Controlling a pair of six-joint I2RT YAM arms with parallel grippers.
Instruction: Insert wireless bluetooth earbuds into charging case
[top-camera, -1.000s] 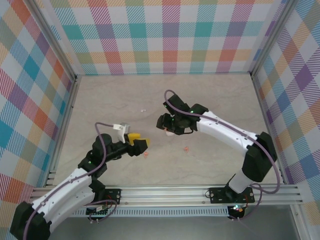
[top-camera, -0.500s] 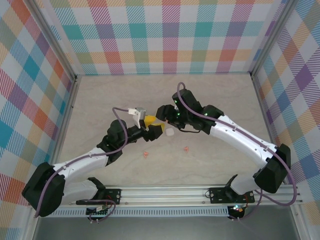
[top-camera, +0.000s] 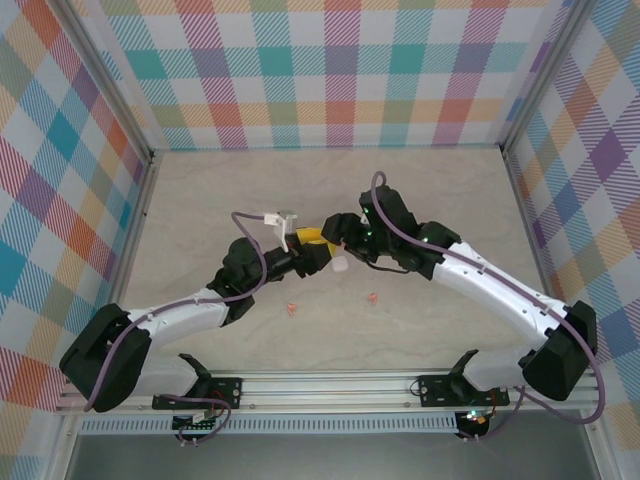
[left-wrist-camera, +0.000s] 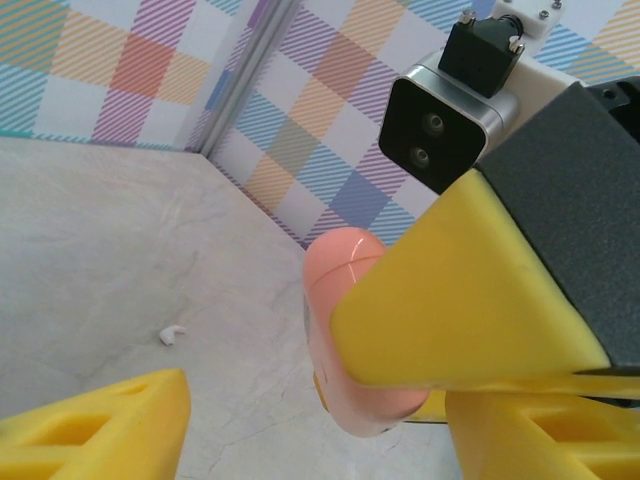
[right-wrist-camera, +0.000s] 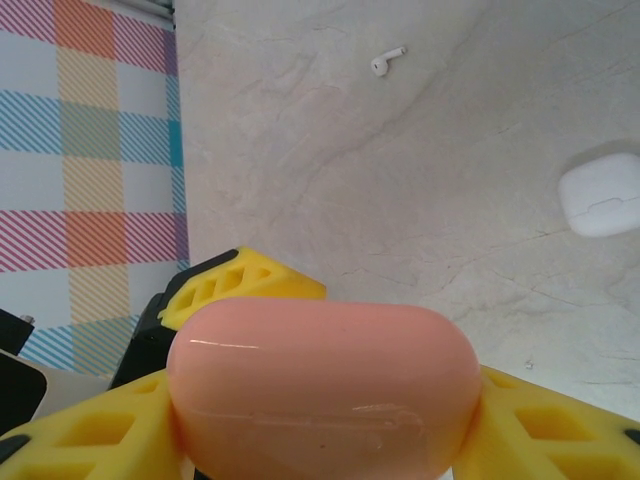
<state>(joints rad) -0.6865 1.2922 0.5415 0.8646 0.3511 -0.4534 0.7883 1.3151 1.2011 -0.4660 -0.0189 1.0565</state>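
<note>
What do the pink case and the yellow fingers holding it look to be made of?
Pink case: likely hard plastic, glossy; it carries sharp light streaks and a thin lid seam. Right gripper's fingers: matte yellow plastic, perhaps printed; no shine, open lattice cut-outs.

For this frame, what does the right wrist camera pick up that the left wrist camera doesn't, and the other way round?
Extra in the right wrist view: a white rounded charging case lying on the pale marble-look table. Extra in the left wrist view: the right arm's silver wrist camera, seen from in front, above a yellow finger. Shared: the coral-pink rounded charging case clamped in the right gripper, and one small white stemmed earbud lying on the table. I cannot tell whether it is the same earbud in both.
</note>
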